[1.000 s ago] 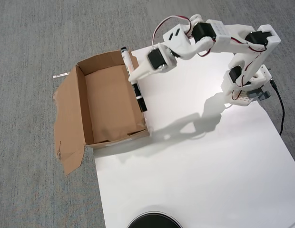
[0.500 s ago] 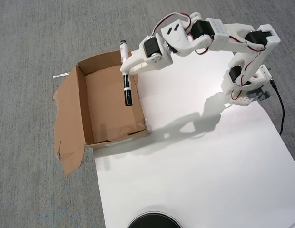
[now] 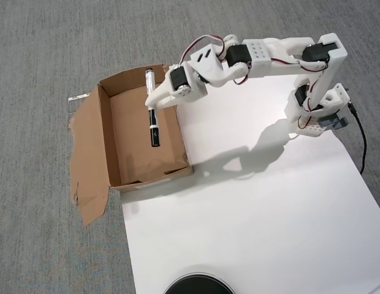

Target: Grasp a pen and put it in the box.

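Note:
The pen (image 3: 153, 122) is a slim white marker with black sections, held lengthwise above the inside of the box. My gripper (image 3: 152, 102) is shut on the pen near its middle, reaching in from the right over the box's right wall. The box (image 3: 105, 131) is brown corrugated cardboard, open at the top, with one flap sticking out above the carpet at its left. The pen's upper end pokes past the gripper toward the box's far wall; its lower black end hangs over the box floor.
The arm's base (image 3: 319, 113) stands at the right on a white table top above the grey carpet. A black cable (image 3: 361, 144) runs down from the base. A dark round object (image 3: 199, 285) sits at the bottom edge.
The gripper has carried the pen leftward, from above the box's right wall to over the box's interior. The arm has stretched out further to the left.

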You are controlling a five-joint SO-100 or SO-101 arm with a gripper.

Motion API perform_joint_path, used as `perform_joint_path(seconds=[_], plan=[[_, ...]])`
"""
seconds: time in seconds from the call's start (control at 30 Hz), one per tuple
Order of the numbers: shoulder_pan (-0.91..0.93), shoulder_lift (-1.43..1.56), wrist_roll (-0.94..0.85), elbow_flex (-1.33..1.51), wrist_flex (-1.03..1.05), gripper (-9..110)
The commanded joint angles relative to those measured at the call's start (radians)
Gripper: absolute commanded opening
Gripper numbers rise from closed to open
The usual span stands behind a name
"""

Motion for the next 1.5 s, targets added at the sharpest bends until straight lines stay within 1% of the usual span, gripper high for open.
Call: perform_joint_path(seconds=[0.0, 0.43, 0.73, 1.13, 1.47], plan=[[-0.001, -0.072, 0.005, -0.039, -0.015, 0], [-0.001, -0.337, 0.004, -0.039, -0.172, 0], [-0.002, -0.446, 0.004, -0.038, -0.176, 0], [0.001, -0.448, -0.007, -0.038, -0.173, 2], [0.001, -0.437, -0.007, -0.036, -0.164, 15]])
